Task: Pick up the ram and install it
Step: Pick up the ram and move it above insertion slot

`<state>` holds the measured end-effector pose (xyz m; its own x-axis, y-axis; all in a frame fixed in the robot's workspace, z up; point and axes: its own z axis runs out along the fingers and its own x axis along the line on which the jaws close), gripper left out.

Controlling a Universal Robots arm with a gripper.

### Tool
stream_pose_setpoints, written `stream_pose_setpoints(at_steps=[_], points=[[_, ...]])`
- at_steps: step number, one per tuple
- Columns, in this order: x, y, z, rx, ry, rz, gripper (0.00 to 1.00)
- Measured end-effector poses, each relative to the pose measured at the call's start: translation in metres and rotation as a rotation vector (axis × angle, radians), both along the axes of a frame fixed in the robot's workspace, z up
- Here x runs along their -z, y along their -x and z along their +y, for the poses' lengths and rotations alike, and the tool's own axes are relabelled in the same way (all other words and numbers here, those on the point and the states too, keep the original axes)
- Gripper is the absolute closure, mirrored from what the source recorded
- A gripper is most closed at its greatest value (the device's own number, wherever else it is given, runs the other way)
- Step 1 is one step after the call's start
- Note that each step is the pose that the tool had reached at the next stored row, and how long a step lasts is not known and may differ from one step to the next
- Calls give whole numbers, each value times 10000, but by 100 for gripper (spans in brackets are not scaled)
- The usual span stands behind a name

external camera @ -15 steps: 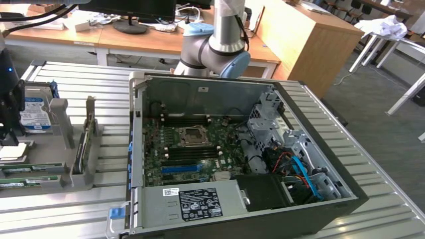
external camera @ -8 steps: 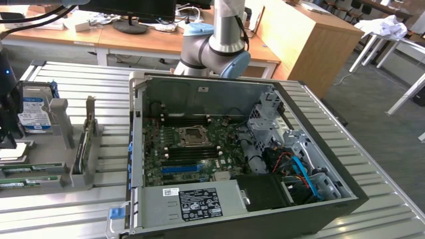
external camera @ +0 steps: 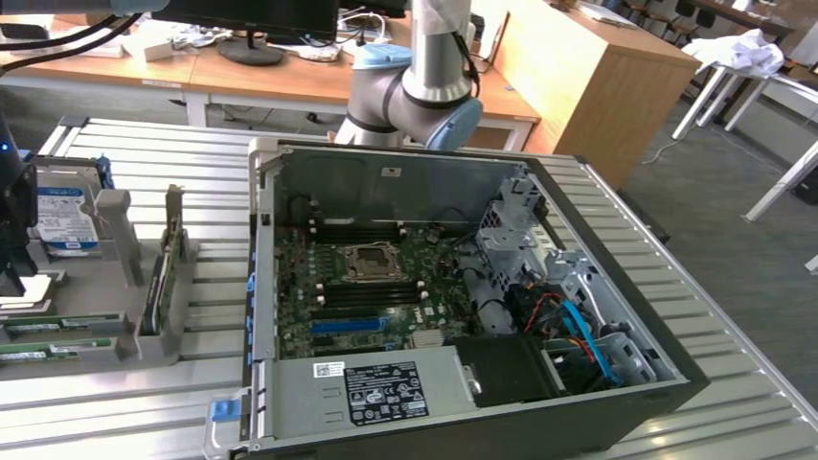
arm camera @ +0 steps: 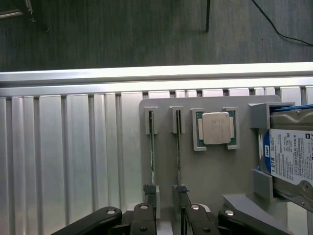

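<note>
At the exterior view's left, the grey plastic parts holder (arm camera: 210, 176) rests on the ribbed aluminium table (arm camera: 63, 161). Two thin green circuit-board ram sticks (arm camera: 152, 147) stand on edge in its narrow slots, near a square silver processor (arm camera: 215, 128) and a blue-labelled hard drive (arm camera: 288, 156). The black gripper (arm camera: 169, 223) hangs near the slot ends, jaws spread, pinching nothing. Expect each stick to be light, stiff and fragile: pinch its two flat faces at mid-length, along the upper edge. At the right stands the open black computer case (external camera: 665, 383).
</note>
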<state>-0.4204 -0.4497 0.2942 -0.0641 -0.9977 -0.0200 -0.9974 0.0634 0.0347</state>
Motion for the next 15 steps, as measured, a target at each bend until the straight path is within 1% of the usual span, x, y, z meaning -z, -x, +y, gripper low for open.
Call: stream_pose_setpoints(at_steps=[4,5,9,15], points=[[0,2,-39,0,0,1,70],[0,2,-42,0,0,1,70],[4,2,-42,1,-1,0,70],[95,2,-48,1,0,0,70]])
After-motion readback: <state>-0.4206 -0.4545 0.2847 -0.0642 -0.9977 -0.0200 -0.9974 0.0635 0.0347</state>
